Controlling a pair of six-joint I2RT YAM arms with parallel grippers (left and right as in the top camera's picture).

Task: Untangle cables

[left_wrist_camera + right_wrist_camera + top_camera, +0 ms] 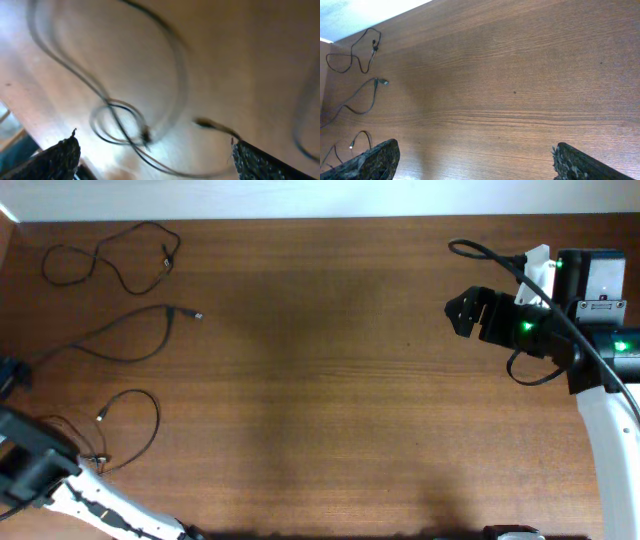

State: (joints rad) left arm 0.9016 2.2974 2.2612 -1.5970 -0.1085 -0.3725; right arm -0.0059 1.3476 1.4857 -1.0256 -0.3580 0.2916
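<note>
Already separate, the three cables [120, 330] lie as loose wavy strands on the left part of the brown wooden table [330, 380], and none crosses another as far as the overhead view shows. The far cable [110, 255] sits near the far left corner, bent into a few open curves, with a small plug end on its right side. The middle cable [125, 338] runs from the left edge towards the right and ends in a small plug with a light tip that points to the middle of the table. The near cable [135, 425] forms one wide open curve and, at its lower end, a small tight loop just beside the left arm [100, 505].

The left wrist view is blurred, but it shows that small loop [117, 122] and a plug end [210, 125] lying on the wood below the left pincer [155, 160]. Its two fingers stand wide apart at the bottom corners of the view with nothing between them; whether they touch the cable I cannot tell.

The right pincer [477, 162] is spread just as wide and carries nothing. It hangs over bare wood on the right side of the table, well apart from all three strands, which show small at the left edge of its own view.
</note>
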